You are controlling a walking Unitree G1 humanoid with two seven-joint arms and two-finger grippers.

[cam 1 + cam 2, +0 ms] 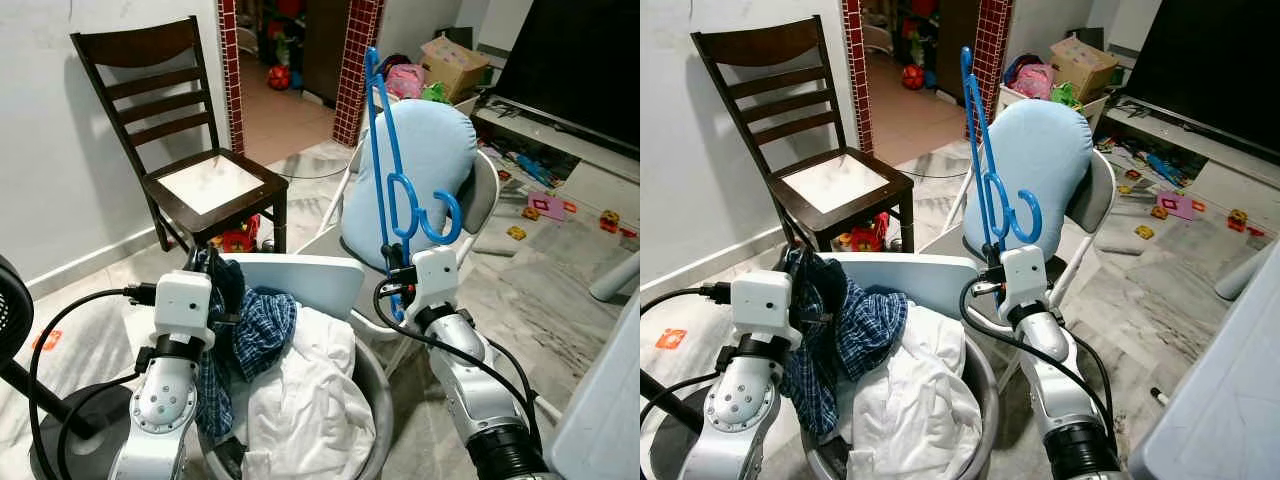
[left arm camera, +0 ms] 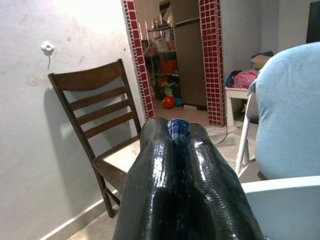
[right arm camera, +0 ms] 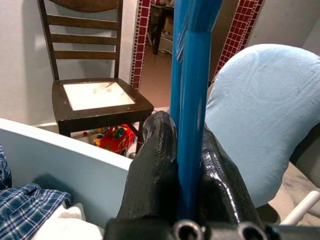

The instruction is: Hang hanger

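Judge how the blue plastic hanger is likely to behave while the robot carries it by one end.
The blue hanger stands upright above the right gripper without drooping, so it is probably stiff. Its thin open frame suggests it is light. Held low between the fingers, with smooth plastic and most of its length above, it may swivel or slip if swung.

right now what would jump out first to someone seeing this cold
The bright blue hanger held up by the right gripper, standing tall in front of a pale blue cushion on a white chair. Next, the left gripper lifting a blue plaid shirt from the laundry basket of white cloth at the robot's feet.
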